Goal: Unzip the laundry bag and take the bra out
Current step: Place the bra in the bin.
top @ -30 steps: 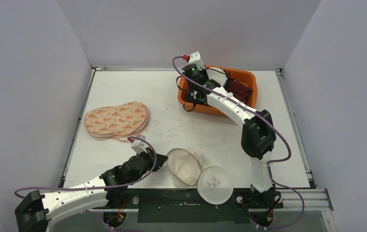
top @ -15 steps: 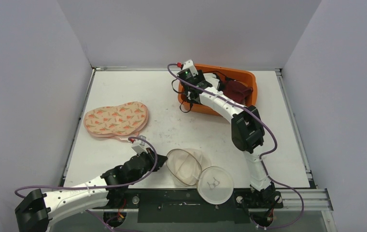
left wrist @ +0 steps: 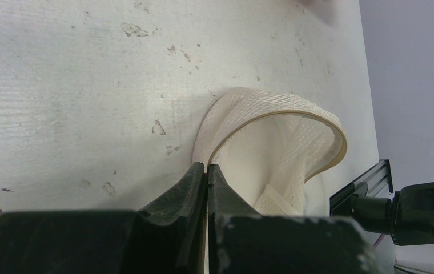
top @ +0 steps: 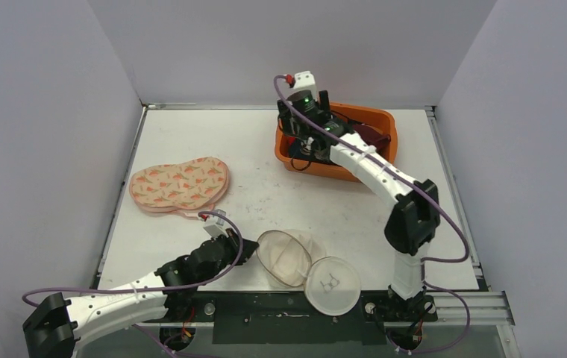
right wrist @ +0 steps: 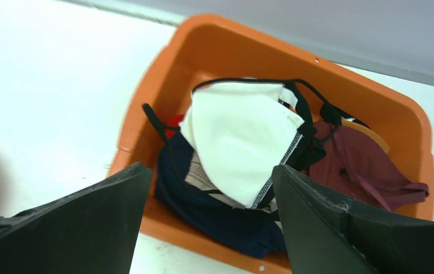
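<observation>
The white mesh laundry bag (top: 286, 256) lies open near the table's front edge, its round lid half (top: 333, 285) folded out beside it. My left gripper (top: 248, 250) is shut on the bag's rim (left wrist: 272, 114), with the jaws pinched together at the tan edge (left wrist: 206, 166). A white bra (right wrist: 240, 134) with black trim lies on top of dark garments in the orange bin (right wrist: 163, 74). My right gripper (right wrist: 209, 169) hangs open just above it, with nothing between its fingers. From above, the right gripper (top: 301, 134) is over the bin's left end.
The orange bin (top: 385, 119) stands at the back right and also holds navy (right wrist: 220, 220) and maroon (right wrist: 369, 165) garments. A pink patterned two-lobed fabric piece (top: 180, 184) lies at the left. Grey walls close in the table on three sides.
My right gripper has opened over the orange bin, and the white bra now lies loose in it. The right arm swung a little. The left arm has not moved.
</observation>
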Available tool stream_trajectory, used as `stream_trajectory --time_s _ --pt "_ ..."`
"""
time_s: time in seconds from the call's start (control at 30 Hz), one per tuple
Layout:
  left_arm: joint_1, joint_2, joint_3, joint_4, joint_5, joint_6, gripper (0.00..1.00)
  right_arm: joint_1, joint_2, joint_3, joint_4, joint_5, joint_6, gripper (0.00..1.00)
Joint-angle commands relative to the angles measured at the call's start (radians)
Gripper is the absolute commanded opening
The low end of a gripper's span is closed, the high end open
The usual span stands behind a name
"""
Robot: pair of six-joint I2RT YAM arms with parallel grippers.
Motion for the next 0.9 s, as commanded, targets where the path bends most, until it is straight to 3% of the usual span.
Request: stream_trajectory --time_s 0.0,0.03,0.13,0.23,0.33,0.5,0.87 --pt "0.006 -0.034 0.042 -0.008 0.001 0.031 0.0 -0.101 -0.21 -0.145 0.157 -0.218 0.156 0.78" --pt "0.006 -0.041 0.044 -0.007 0.002 0.033 0.0 -0.151 -0.242 -0.215 0.224 -0.308 0.21 0.73" --pt "0.006 -0.054 0.041 0.008 0.009 0.033 0.0 -0.324 -0.299 -0.437 0.512 -0.63 0.388 0.46" --pt "0.008 -0.062 0.037 0.019 0.02 0.031 0.0 -0.407 -0.264 -0.552 0.715 -0.792 0.515 0.35" --pt "0.007 -0.062 0.027 0.033 0.023 0.024 0.0 -0.422 -0.209 -0.591 0.825 -0.841 0.567 0.33" --pt "0.006 -0.053 0.012 0.051 0.022 0.014 0.0 -0.422 -0.1 -0.568 0.871 -0.862 0.607 0.33" --pt "0.008 -0.054 0.009 0.029 0.018 0.005 0.0 -0.424 0.001 -0.548 0.757 -0.818 0.583 0.35"
